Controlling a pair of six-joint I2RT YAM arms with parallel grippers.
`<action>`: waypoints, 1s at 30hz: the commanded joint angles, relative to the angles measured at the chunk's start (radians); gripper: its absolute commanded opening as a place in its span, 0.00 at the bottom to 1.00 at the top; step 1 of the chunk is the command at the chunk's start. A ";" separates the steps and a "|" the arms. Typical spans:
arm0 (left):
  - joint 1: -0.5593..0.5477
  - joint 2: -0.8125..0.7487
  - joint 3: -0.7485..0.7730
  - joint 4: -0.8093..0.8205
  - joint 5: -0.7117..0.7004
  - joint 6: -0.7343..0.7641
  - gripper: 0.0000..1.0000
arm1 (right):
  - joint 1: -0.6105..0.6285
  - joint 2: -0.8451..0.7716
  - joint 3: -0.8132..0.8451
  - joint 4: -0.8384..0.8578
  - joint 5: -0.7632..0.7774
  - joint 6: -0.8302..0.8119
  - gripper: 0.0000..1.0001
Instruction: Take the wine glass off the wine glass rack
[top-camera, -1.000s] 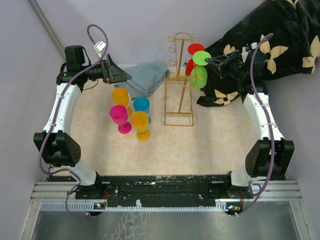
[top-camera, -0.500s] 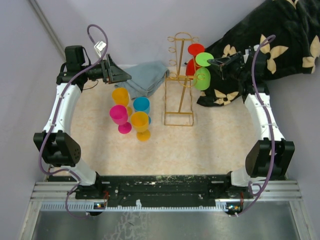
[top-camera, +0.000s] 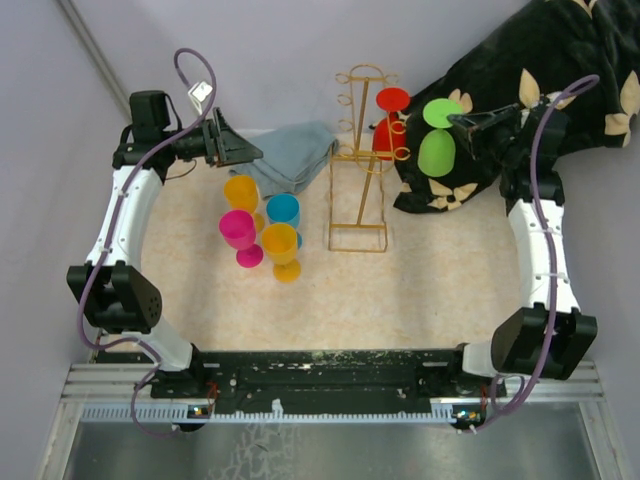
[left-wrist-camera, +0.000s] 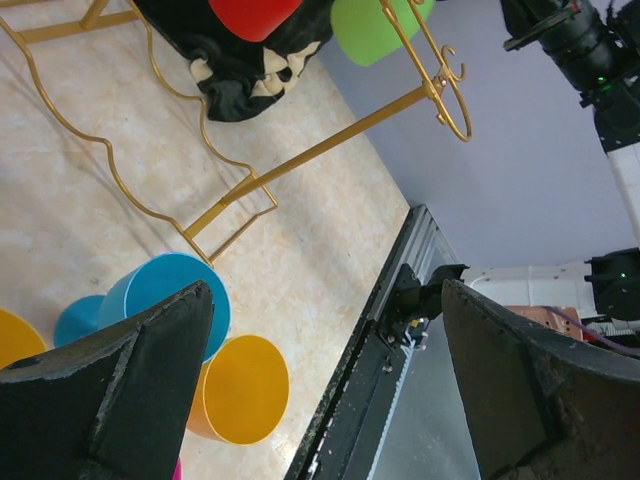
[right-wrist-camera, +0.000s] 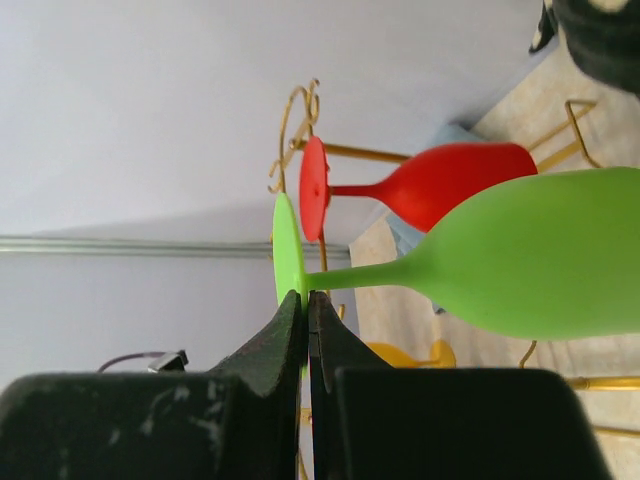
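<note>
Green wine glass (top-camera: 437, 145) hangs just right of the wine glass rack (top-camera: 360, 170), off its hooks, right gripper (top-camera: 458, 121) clenched on the foot's edge; the bowl's weight could twist it loose. Left gripper (top-camera: 240, 152), left of the rack, gapes.

Pale purple-grey walls (top-camera: 280, 40) stand all around. A black blanket (top-camera: 560, 60) with cream flowers is bunched up below and behind the right gripper (top-camera: 455, 120). The sandy, speckled tabletop (top-camera: 400, 290) spreads out on its near side. A grey-blue towel (top-camera: 295, 155) lies just beside the left gripper (top-camera: 245, 150). A metal rail (top-camera: 330, 395) runs along the near edge.
</note>
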 joint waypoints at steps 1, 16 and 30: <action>0.013 -0.017 0.056 -0.003 -0.030 0.024 1.00 | -0.055 -0.085 0.095 0.106 0.036 -0.002 0.00; 0.073 -0.041 -0.016 0.427 0.076 -0.396 1.00 | 0.149 0.264 0.657 0.704 -0.209 0.302 0.00; 0.076 0.017 0.011 1.203 0.151 -1.033 1.00 | 0.446 0.218 0.291 0.977 -0.128 0.334 0.00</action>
